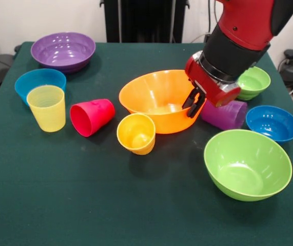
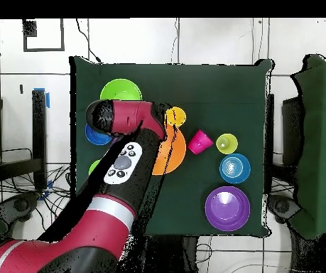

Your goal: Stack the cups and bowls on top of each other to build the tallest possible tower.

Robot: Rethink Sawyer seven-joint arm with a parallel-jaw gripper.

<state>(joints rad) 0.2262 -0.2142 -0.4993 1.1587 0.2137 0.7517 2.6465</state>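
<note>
Ten pieces sit out: three large glossy plastic bowls, orange (image 1: pixel 159 100), lime green (image 1: pixel 247 164) and purple (image 1: pixel 63 51); three small ones, two blue (image 1: pixel 39 82) (image 1: pixel 272 123), one lime green (image 1: pixel 254 82); and four ribbed plastic tumblers, pale yellow (image 1: pixel 46 107), red-pink (image 1: pixel 92 117), yellow-orange (image 1: pixel 136 134), purple (image 1: pixel 225 115).

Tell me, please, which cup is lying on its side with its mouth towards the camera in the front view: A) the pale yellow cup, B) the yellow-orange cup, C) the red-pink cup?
C: the red-pink cup lies tipped over on the table, while the pale yellow cup stands upright beside it and the yellow-orange cup only leans.
</note>
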